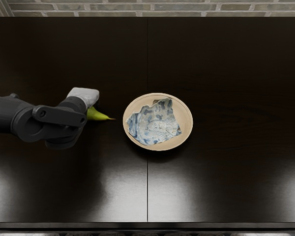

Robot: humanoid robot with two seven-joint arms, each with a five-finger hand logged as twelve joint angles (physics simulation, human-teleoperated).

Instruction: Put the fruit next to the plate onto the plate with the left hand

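Left hand (83,96), set directly over the fruit (99,116) to the left of the plate, presumably for a grasp from above. Whether it is clenched or released cannot be told. The fruit's green tip is seen just left of the plate (185,112), not yet on it.

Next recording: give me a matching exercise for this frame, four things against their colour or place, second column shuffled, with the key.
Things:
1. plate
2. fruit
3. left hand
4. brick wall

Descriptions:
A. strip along the picture's top edge
B. yellow-green, pointed tip aimed at the dish
C. cream rim, blue-and-white pattern inside
D. pale grey, covering the green item's left end

Pairs: 1-C, 2-B, 3-D, 4-A
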